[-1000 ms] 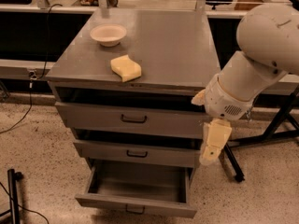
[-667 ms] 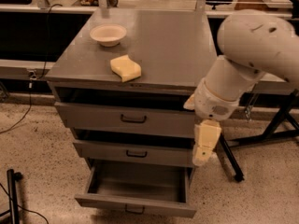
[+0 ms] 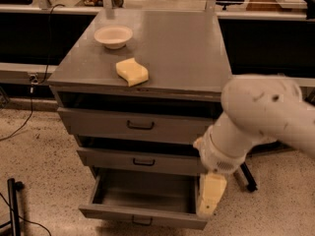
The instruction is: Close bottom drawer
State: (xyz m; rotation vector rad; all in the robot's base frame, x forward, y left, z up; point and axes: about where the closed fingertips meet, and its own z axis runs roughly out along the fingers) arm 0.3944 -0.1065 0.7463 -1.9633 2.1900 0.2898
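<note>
Though open — bottom drawer [image 3: 123, 214] seemingly beneath gripper [image 3: 207, 208].

The grey metal bottom drawer [image 3: 118, 214] stands pulled well out past the tabletop's [image 3: 187, 53] front edge, level, its dark bar handle [image 3: 141, 222] centred; the gripper [image 3: 210, 203] hangs at its right front corner.

No text, label, brand, number or sign can be read on anything here. The gripper [image 3: 209, 203] carries no legible marking. It hangs at the right end of the open bottom drawer [image 3: 113, 213], just over the drawer's front panel, which also shows no lettering.
</note>
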